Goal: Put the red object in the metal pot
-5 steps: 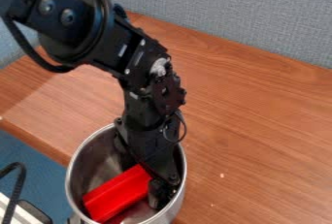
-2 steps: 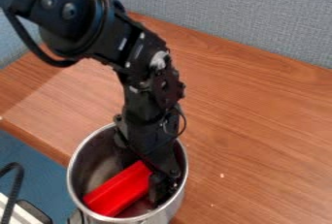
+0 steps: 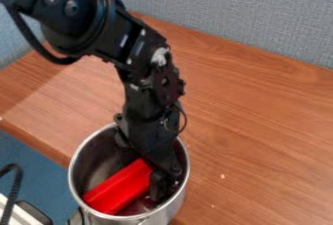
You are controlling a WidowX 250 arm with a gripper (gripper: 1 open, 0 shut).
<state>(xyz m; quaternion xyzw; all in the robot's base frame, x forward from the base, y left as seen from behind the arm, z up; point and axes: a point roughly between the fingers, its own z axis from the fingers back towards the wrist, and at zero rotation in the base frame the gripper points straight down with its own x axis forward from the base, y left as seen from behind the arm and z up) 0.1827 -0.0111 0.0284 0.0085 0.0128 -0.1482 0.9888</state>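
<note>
The metal pot stands at the table's front edge, round and shiny. The red object lies inside it, slanting across the bottom. My black gripper points straight down into the pot, its fingertips low by the red object's upper right end. The dark fingers merge against the pot wall, so I cannot make out how the jaws stand or whether they touch the block.
The wooden table stretches behind and right of the pot, ending at a grey-blue wall. Black cables hang at the lower left, off the table's front edge.
</note>
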